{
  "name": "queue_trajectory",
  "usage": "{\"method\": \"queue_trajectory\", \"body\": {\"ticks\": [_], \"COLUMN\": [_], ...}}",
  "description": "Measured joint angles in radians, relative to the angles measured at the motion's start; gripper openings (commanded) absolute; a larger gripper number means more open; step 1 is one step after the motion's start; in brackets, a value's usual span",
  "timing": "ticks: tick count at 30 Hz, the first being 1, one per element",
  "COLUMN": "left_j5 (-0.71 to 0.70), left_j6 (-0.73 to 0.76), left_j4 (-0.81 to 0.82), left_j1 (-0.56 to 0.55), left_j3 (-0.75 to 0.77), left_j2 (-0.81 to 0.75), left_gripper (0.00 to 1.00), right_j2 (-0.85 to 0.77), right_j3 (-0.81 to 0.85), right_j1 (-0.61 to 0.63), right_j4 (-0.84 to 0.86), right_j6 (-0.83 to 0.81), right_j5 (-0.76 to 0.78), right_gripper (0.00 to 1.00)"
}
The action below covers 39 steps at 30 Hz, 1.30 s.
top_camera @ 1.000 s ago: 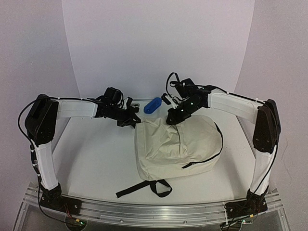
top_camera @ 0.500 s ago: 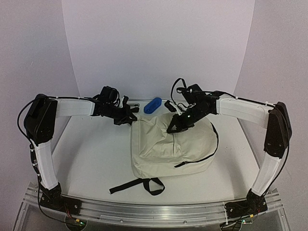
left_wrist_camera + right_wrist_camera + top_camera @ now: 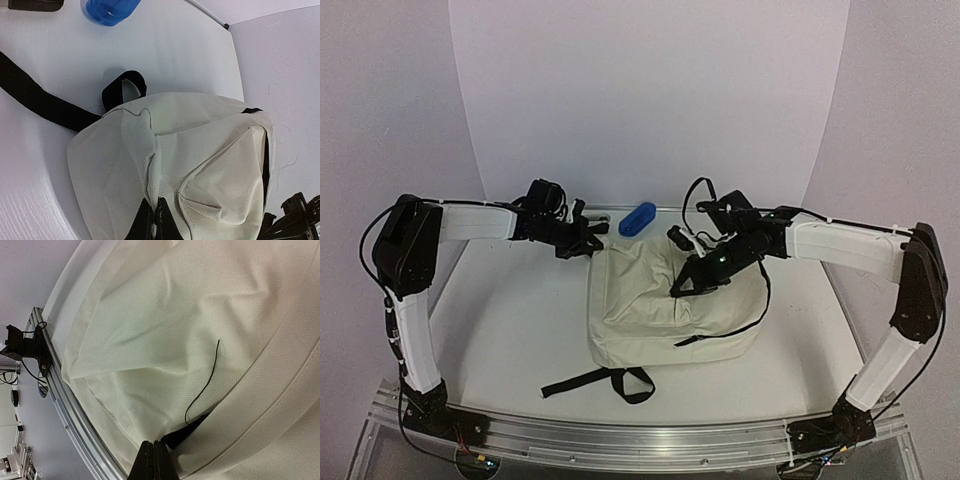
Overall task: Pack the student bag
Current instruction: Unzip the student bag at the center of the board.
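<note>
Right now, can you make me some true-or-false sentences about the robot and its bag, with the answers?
1. The student bag lies on the table. True.
2. The blue thing is inside the bag. False: it lies on the table beyond the bag.
3. Both grippers are wide open. False: the left gripper and right gripper are shut, the left one pinching the bag's fabric.
4. A black strap sticks out from the bag's near edge. True.

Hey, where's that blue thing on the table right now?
In the top view, the blue object lies at the far edge of the table, just beyond the top of the student bag.
</note>
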Motion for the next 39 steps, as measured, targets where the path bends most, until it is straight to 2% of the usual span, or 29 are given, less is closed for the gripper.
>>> {"method": "queue_trajectory", "body": {"ticks": [7,16,27,29,30,31,32,33,35,36,37,39], "left_j5": [0.014,0.016,0.019,0.026,0.026,0.03,0.03,0.022,0.007,-0.012,-0.019,-0.068], "left_j6": [0.0,0.0,0.0,0.001,0.002,0.012,0.021,0.027,0.044,0.058,0.076,0.104], "left_j4": [0.003,0.005,0.025,0.031,0.031,0.031,0.031,0.032,0.027,0.021,0.016,-0.014], "left_j1": [0.007,0.015,0.025,0.027,0.027,0.027,0.028,0.028,0.034,0.039,0.04,0.042], "left_j3": [0.016,0.031,0.032,0.032,0.032,0.032,0.032,0.031,0.028,0.023,0.02,0.004], "left_j2": [0.013,0.024,0.038,0.038,0.038,0.038,0.038,0.036,0.028,0.016,0.004,-0.051], "left_gripper": [0.0,0.0,0.0,0.04,0.14,0.23,0.37,0.41,0.62,0.66,0.72,0.79], "right_j2": [-0.071,-0.078,-0.078,-0.078,-0.078,-0.079,-0.082,-0.088,-0.111,-0.133,-0.146,-0.193], "right_j3": [-0.069,-0.172,-0.235,-0.235,-0.235,-0.228,-0.22,-0.209,-0.187,-0.169,-0.161,-0.123], "right_j1": [0.07,0.178,0.222,0.222,0.222,0.222,0.222,0.222,0.222,0.222,0.222,0.222], "right_j4": [0.012,0.089,0.105,0.105,0.105,0.1,0.098,0.097,0.094,0.092,0.093,0.089], "right_j6": [0.054,0.147,0.188,0.192,0.195,0.2,0.208,0.207,0.221,0.226,0.239,0.254], "right_j5": [-0.003,0.001,-0.011,-0.01,-0.009,0.0,0.007,0.024,0.06,0.084,0.099,0.169], "right_gripper": [0.0,0.0,0.0,0.12,0.26,0.34,0.43,0.48,0.69,0.71,0.79,0.86]}}
